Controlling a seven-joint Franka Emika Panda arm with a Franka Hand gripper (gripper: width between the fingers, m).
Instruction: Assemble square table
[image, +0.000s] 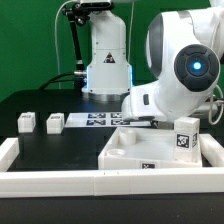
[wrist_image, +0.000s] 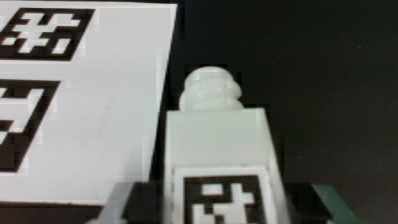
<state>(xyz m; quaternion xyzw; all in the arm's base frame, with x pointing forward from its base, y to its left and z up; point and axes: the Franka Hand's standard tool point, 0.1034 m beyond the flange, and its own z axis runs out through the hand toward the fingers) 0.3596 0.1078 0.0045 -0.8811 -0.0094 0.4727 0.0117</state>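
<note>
The square table's white slab (image: 138, 152) lies recessed face up at the front right. Two small white posts (image: 26, 121) (image: 54, 123) lie on the black surface at the exterior view's left. A third post (image: 184, 134) with a black-and-white tag stands upright at the slab's near right corner. My gripper (image: 142, 121) is low behind the slab, beside the marker board. In the wrist view my gripper (wrist_image: 224, 203) is closing on a fourth white post (wrist_image: 217, 130); its tag faces the camera and its narrow tip points away. My dark fingers (wrist_image: 135, 202) flank it.
The marker board (image: 93, 121) (wrist_image: 80, 90) lies on the black surface right next to the fourth post. A long white rail (image: 90, 181) edges the front and sides. The arm's base (image: 105, 60) stands at the back centre.
</note>
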